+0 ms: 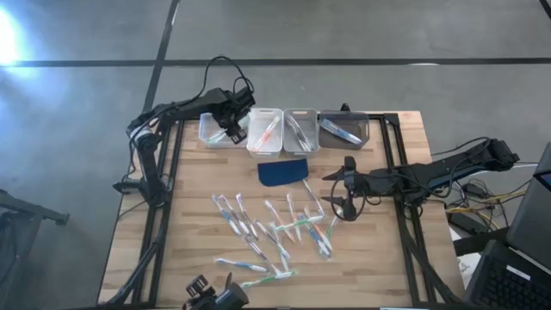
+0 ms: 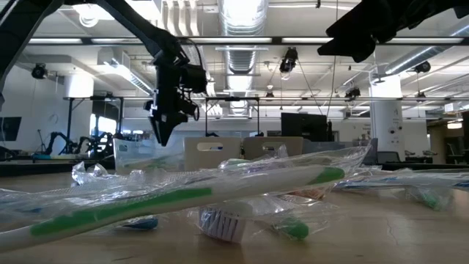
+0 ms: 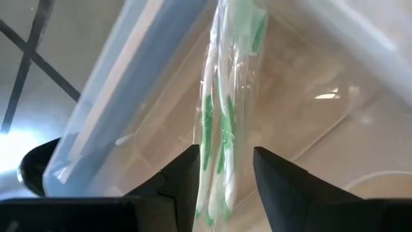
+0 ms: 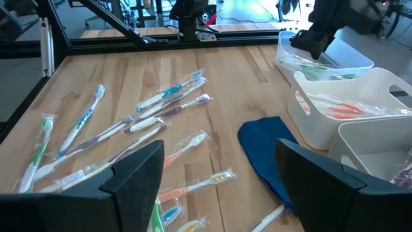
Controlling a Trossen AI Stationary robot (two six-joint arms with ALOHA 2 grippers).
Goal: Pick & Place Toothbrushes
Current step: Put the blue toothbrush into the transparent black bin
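Green-striped toothbrush point(image 3: 219, 129) lies lengthwise in the end bin point(image 1: 209, 129) between parted left jaws.

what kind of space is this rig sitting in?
Most likely a robotics lab or open industrial workspace. The low view shows exposed ceiling ducts and strip lighting, with another robot arm on a bench in the background. The wooden table stands on a bare concrete floor.

The left arm reaches across the far left corner of the worktop point(image 1: 138, 258), its left tool point(image 1: 231, 131) pointing down there with fingers point(image 3: 183, 174) parted. The right arm stretches in from the worktop's right edge, its right tool point(image 1: 341, 205) held well above the table, right of the middle, fingers point(image 4: 138, 169) spread wide apart.
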